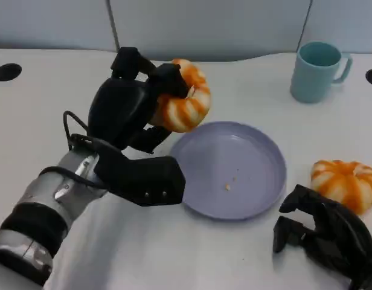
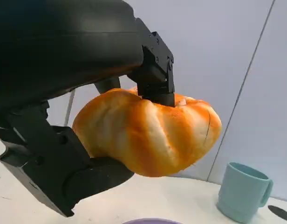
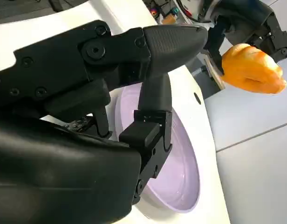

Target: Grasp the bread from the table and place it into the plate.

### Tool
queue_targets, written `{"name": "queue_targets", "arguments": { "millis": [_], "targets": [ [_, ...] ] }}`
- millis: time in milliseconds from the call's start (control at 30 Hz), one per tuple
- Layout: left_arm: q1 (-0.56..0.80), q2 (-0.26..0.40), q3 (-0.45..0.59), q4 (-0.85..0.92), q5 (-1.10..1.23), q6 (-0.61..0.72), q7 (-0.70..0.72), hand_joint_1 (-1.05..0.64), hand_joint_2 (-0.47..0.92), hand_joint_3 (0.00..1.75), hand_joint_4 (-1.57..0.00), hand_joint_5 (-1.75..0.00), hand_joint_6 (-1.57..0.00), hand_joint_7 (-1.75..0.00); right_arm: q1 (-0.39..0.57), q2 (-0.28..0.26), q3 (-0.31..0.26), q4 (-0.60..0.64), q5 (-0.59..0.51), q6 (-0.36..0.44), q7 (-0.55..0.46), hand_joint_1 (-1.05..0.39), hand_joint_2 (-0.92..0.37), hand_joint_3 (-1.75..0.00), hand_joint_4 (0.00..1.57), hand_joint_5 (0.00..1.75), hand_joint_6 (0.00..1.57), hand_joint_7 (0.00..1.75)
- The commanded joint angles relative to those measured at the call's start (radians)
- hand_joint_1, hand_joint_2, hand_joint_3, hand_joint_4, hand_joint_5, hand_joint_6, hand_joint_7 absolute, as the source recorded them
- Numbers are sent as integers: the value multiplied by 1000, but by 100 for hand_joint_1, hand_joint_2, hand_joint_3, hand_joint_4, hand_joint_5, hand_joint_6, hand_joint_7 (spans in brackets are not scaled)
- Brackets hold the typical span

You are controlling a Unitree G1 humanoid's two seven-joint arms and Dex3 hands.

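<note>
My left hand (image 1: 128, 106) grips an orange-and-white striped bread roll (image 1: 186, 99) and holds it in the air, just beyond the far left rim of the lilac plate (image 1: 258, 193). The left wrist view shows the same roll (image 2: 148, 135) clamped between my black fingers (image 2: 155, 79). In the right wrist view that roll (image 3: 250, 69) hangs past the plate (image 3: 181, 172). A second striped roll (image 1: 346, 183) lies on the table right of the plate. My right hand (image 1: 325, 238) rests near the front right, just in front of that roll, fingers loosely curled and holding nothing.
A teal mug (image 1: 317, 71) stands at the back right, also visible in the left wrist view as a teal mug (image 2: 241, 198). A few crumbs lie in the plate. Black round holes (image 1: 7, 72) mark the white table at both far sides. A grey wall panel runs behind.
</note>
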Motion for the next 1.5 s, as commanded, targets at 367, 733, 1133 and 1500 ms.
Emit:
{"name": "queue_targets", "arguments": {
  "millis": [367, 733, 1133, 1500],
  "targets": [
    [-61, -33, -16, 38, -46, -150, -247, -23, 43, 140, -96, -175, -78, -175, 24, -7, 1, 13, -9, 23, -11, -53, -92, -28, 74, 162, 66, 125],
    [-86, -74, -7, 98, -88, -158, -382, -26, 45, 141, -99, -175, -81, -175, 29, -2, 5, 12, -19, 3, -16, -54, -92, -28, 74, 163, 67, 125],
    [-93, -106, 2, 136, -117, -146, -496, -29, 42, 150, -101, -175, -84, -175, 28, -2, 5, 17, -16, 9, -13, -54, -92, -27, 73, 164, 67, 124],
    [-99, -137, -18, 167, -109, -93, -575, -32, 36, 164, -105, -175, -89, -175, 33, -1, 8, 8, -13, 18, -10, -53, -92, -29, 73, 164, 67, 121]
  ]
}}
